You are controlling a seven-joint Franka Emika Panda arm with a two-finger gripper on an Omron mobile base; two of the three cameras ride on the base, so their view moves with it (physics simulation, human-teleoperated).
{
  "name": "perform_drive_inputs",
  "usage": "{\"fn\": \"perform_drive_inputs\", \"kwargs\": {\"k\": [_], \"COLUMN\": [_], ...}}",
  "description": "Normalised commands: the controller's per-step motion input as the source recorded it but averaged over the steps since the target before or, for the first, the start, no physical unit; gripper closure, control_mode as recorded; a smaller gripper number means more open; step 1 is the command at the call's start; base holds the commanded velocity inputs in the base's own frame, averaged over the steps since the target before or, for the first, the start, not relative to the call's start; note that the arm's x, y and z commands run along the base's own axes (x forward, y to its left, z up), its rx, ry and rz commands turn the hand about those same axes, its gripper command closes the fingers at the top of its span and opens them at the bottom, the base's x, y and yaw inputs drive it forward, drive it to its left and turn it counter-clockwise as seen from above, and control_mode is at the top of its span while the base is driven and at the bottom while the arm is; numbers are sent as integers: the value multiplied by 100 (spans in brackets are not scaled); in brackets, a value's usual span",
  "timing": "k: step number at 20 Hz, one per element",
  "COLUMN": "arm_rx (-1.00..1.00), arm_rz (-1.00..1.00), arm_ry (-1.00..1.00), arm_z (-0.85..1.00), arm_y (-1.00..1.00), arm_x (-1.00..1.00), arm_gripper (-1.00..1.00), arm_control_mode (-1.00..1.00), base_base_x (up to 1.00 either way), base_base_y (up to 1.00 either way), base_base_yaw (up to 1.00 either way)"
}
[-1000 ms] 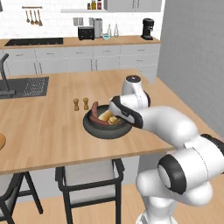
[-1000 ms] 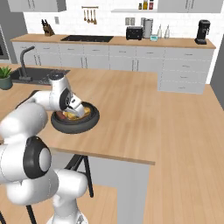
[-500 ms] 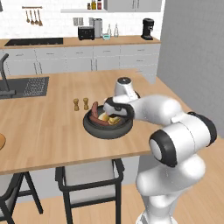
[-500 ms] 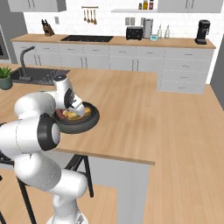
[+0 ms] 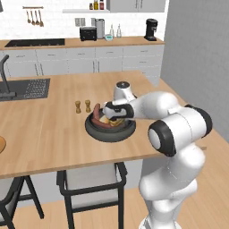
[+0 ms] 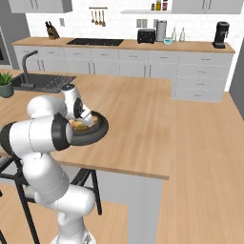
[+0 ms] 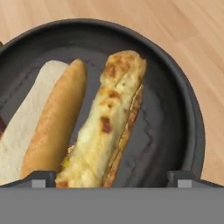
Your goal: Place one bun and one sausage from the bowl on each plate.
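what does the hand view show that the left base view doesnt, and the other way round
Hand view: close detail of two buns side by side, a split bun and a cheese-topped bun, between wide-apart fingertips. Left base view: a sausage at the bowl's left, two small shakers beside it, the sink. Both: the dark bowl on the wooden counter.

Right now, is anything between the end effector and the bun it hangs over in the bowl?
Nothing visible is. In the hand view the open end effector looks straight down on the bun lying in the bowl, its fingertips on either side of the bun's near end. A second bun lies alongside it, to one side.
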Motion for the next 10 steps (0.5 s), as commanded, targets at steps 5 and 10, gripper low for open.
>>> {"fn": "perform_drive_inputs", "kwargs": {"k": [5, 10], "arm_rx": [0, 0], "arm_rz": [0, -3], "arm_ry": [0, 0], "arm_z": [-27, -35], "arm_y": [4, -1], "arm_x": [20, -3], "arm_gripper": [-100, -100], "arm_control_mode": [-100, -100], "base_base_x": [0, 0], "base_base_y": [0, 0], "base_base_yaw": [0, 0]}}
